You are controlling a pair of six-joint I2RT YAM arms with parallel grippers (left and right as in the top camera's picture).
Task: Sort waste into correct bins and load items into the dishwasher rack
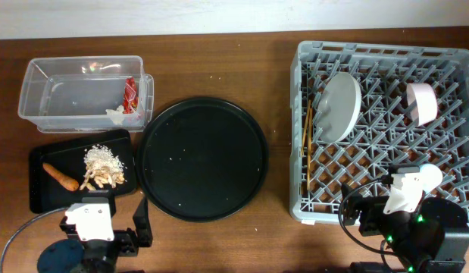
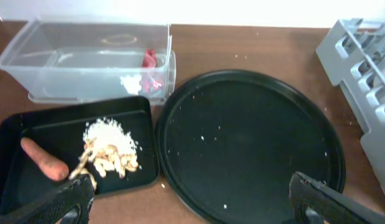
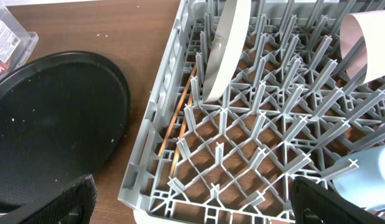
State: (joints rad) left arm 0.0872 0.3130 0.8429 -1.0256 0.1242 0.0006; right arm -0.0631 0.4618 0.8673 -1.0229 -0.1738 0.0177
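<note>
currently both arms sit at the near edge of the tabletop (image 1: 219, 61). left tool (image 2: 192, 205): fingers spread wide, nothing between them. right tool (image 3: 195, 205): same, wide apart and empty.

waste: carrot (image 1: 60, 177) and food scraps (image 1: 104, 167) lie in the black tray (image 1: 37, 201). red wrapper (image 1: 130, 92) and white paper bit (image 1: 114, 115) sit in the clear box (image 1: 52, 98). round tray (image 1: 201, 158) holds only crumbs.

items: plate (image 1: 339, 105) stands on edge between pegs of the rack (image 1: 295, 136). bowl (image 1: 421, 102) is on its side, far right. cup (image 1: 429, 178) is at the near right, partly behind the right arm. chopsticks (image 1: 307, 133) lie low along the left wall.

judgement: sort looks finished. if anything needs reseating, the plate is stiff, smooth and breakable, so pinch the upper rim. chopsticks are thin, light and sunk among pegs, so take one end. scraps would crumble and won't grasp cleanly.
</note>
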